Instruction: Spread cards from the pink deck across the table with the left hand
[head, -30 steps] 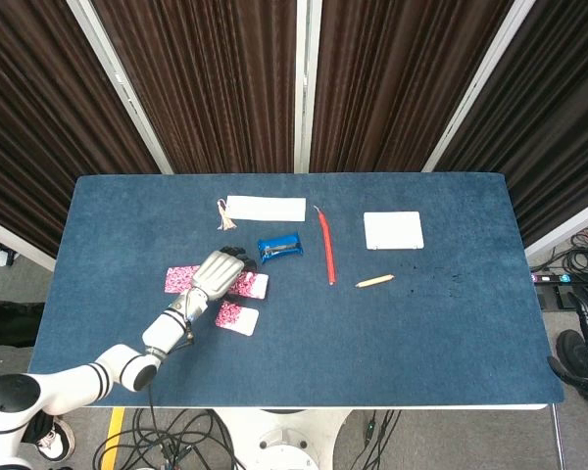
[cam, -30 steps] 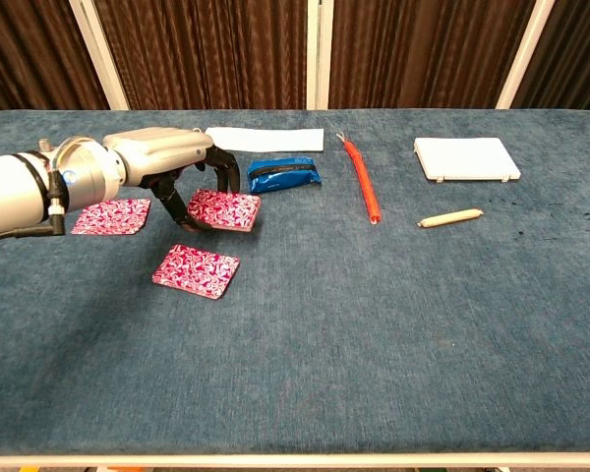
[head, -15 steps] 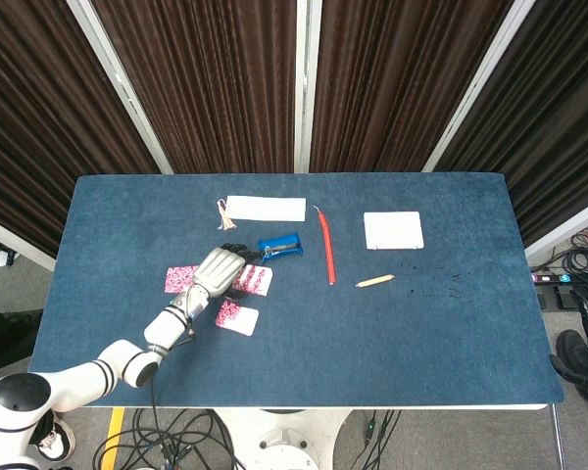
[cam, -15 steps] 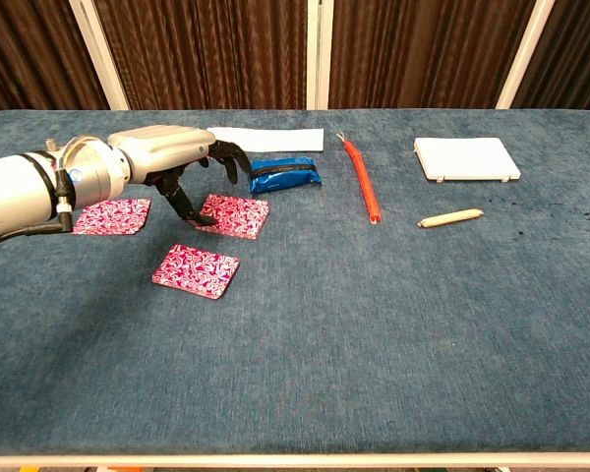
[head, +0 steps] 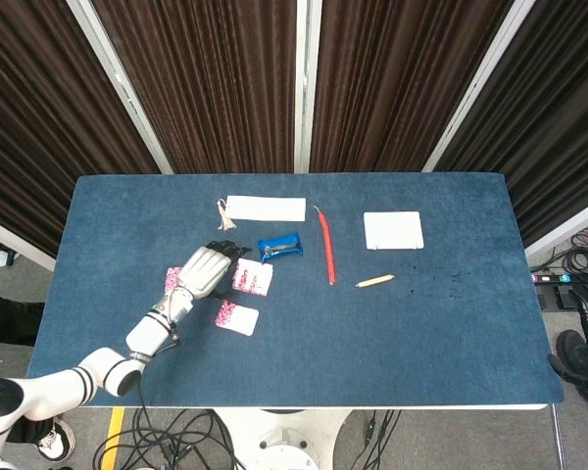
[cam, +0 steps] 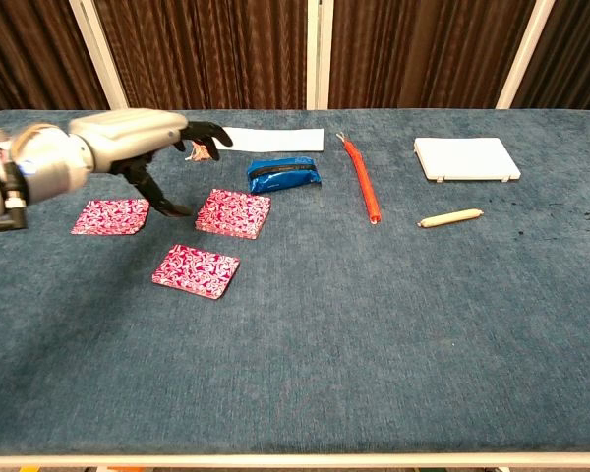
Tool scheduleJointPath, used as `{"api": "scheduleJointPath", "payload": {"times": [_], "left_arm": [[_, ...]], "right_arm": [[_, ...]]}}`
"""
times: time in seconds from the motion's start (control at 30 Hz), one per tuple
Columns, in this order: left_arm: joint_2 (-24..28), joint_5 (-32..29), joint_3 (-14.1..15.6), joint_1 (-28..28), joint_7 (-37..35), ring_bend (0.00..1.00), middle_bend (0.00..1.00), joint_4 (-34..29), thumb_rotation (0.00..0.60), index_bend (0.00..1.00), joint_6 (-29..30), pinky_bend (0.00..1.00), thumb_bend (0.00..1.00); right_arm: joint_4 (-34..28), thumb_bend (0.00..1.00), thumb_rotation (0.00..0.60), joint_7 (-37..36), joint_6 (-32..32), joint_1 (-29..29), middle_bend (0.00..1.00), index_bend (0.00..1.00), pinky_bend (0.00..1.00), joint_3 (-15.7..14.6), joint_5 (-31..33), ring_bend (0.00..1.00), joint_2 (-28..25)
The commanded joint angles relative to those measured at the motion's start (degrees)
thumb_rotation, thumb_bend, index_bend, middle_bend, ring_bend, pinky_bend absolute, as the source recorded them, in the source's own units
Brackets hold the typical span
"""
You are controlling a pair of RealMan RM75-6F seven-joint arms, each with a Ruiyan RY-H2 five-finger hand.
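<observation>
The pink patterned deck [cam: 234, 212] lies flat on the blue table, also seen as the deck [head: 252, 279] from above. My left hand [cam: 143, 143] hovers just left of it, fingers spread, holding nothing; one dark fingertip [cam: 167, 206] points down near the deck's left edge. Two single pink cards lie apart: one card [cam: 110, 215] to the left, another card [cam: 196, 270] nearer the front. From above my left hand [head: 204, 271] covers most of the left card; the front card [head: 236, 316] shows fully. My right hand is in sight at the right edge.
A blue pouch [cam: 284, 174] lies just behind the deck, a white strip [cam: 265, 139] further back. A red stick [cam: 362, 182], a white flat box [cam: 466, 158] and a small wooden peg [cam: 450, 217] lie to the right.
My left hand has let go of the deck and drawn back to the left and upward. The deck stays where it was set, slightly right of its earlier spot.
</observation>
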State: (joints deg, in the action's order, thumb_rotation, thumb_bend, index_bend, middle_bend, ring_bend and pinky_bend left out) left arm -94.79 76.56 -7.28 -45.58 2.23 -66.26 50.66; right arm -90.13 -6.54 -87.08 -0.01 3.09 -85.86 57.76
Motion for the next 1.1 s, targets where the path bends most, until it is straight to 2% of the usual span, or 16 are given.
{"api": "scheduleJointPath", "payload": {"times": [0.03, 0.23, 0.4, 0.57, 0.73, 0.9, 1.1], "left_arm": [[4.86, -2.1, 1.0, 4.0, 4.77, 0.12, 0.2, -6.48, 0.6, 0.14, 3.93, 0.22, 0.18], [11.76, -5.45, 3.34, 10.68, 10.96, 0.12, 0.21, -14.46, 0.6, 0.17, 10.25, 0.21, 0.16], [14.46, -4.0, 5.87, 16.69, 13.23, 0.12, 0.22, -16.24, 0.6, 0.19, 18.46, 0.2, 0.13], [16.23, -1.67, 8.59, 24.53, 11.12, 0.12, 0.22, -18.65, 0.6, 0.19, 28.27, 0.2, 0.12], [16.68, -0.73, 10.48, 31.9, 7.8, 0.12, 0.22, -18.17, 0.6, 0.19, 35.92, 0.19, 0.12], [16.56, -0.5, 10.98, 37.31, 4.41, 0.12, 0.22, -16.41, 0.6, 0.19, 40.55, 0.18, 0.12], [16.83, -0.3, 10.35, 40.55, 1.58, 0.12, 0.23, -14.98, 0.6, 0.19, 42.13, 0.18, 0.12]], "right_arm": [[-0.11, 0.1, 0.6, 0.13, 0.11, 0.16, 0.0, 0.0, 0.0, -0.08, -0.31, 0.0, 0.2], [-0.14, 0.1, 0.6, 1.12, 0.06, 0.42, 0.0, 0.0, 0.0, -0.79, -2.05, 0.0, 1.06], [0.02, 0.1, 0.6, 1.61, -1.25, 0.19, 0.0, 0.0, 0.0, -1.62, -4.46, 0.0, 1.9], [-0.47, 0.1, 0.6, 2.6, -2.0, 0.01, 0.0, 0.0, 0.0, -2.27, -6.03, 0.0, 2.23], [-1.76, 0.1, 0.6, 3.8, -1.58, 0.3, 0.0, 0.0, 0.0, -2.58, -6.58, 0.0, 2.16], [-1.89, 0.1, 0.6, 3.92, -1.17, 0.47, 0.0, 0.0, 0.0, -2.51, -6.12, 0.0, 2.41], [-1.37, 0.1, 0.6, 3.01, 0.18, 1.04, 0.0, 0.0, 0.0, -2.98, -6.29, 0.0, 2.93]]}}
